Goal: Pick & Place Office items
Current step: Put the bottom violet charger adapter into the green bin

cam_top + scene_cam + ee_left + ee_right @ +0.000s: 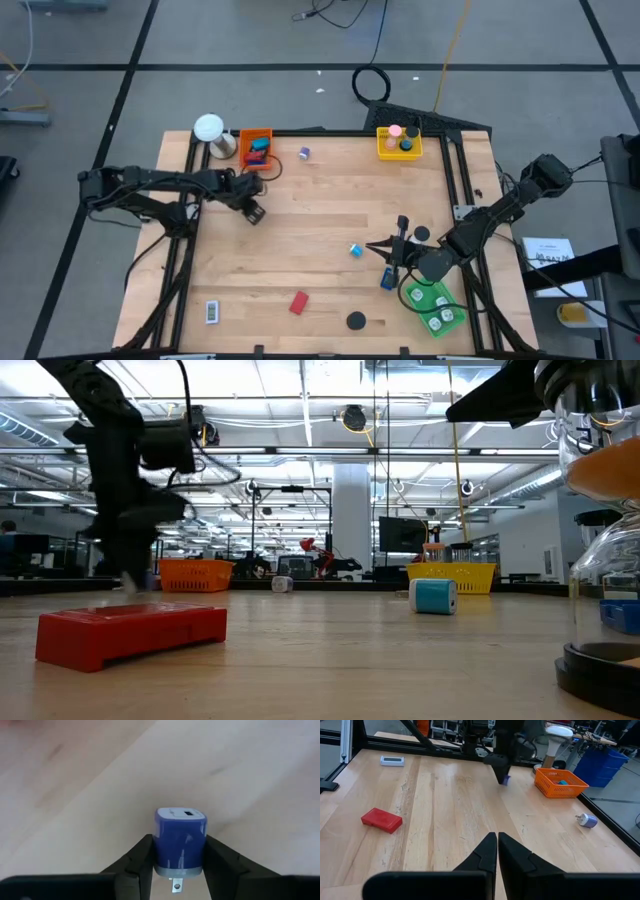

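Observation:
A small blue charger plug (180,832) is being carried by my left gripper over the wooden table (320,215) in its left half, near the orange tray (255,147). My left gripper (252,210) points steeply down over it, and its fingers are closed against the plug's two sides. In the right wrist view the plug (505,780) shows as a blue speck under that gripper. My right gripper (497,845) hangs shut and empty above the right half of the table (385,247), near a light-blue roll (355,250). My left gripper pinches the plug by its two opposite side faces (159,851) between its two fingers (140,862). It comes from above, slanting down. The plug's metal-pronged end (175,884) faces back toward the wrist and its socket end (189,813) faces away.
A red rectangle (298,302), a black-and-white rectangle (211,312), two black discs (356,320) (421,234), a purple piece (304,153) and a blue piece (388,280) lie scattered. A yellow tray (398,142) stands far right, a green tray (435,308) near right, a white ball-topped object (208,128) far left.

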{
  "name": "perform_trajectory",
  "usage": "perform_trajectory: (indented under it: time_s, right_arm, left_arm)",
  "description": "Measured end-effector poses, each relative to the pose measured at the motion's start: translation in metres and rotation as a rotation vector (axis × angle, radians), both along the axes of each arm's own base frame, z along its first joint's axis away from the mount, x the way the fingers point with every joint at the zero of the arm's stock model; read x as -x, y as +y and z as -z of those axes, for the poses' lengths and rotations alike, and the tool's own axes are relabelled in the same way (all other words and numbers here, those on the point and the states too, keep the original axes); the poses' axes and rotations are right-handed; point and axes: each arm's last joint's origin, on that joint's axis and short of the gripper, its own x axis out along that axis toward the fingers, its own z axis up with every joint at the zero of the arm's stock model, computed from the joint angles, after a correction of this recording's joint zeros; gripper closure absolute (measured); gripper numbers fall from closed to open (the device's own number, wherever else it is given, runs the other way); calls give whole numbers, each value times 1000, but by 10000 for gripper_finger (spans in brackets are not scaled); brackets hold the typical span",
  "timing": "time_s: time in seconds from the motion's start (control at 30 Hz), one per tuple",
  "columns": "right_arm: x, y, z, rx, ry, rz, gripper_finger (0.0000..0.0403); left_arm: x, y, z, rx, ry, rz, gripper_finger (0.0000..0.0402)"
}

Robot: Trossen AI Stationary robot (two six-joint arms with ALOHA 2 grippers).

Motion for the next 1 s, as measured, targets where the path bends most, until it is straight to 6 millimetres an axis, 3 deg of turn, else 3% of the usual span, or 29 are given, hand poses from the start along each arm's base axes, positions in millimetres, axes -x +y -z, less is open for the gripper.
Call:
perform_trajectory:
  time_s: [0.37,0.67,1.0]
  right_arm:
    - [0,0,0,0,0,0,392]
    - [0,0,0,0,0,0,395]
    - [0,0,0,0,0,0,394]
  left_arm:
    - [-70,-24,-21,-121,-675,353,269]
    - [-95,-35,24,-29,-545,429,269]
    - [-123,-36,22,27,-436,403,268]
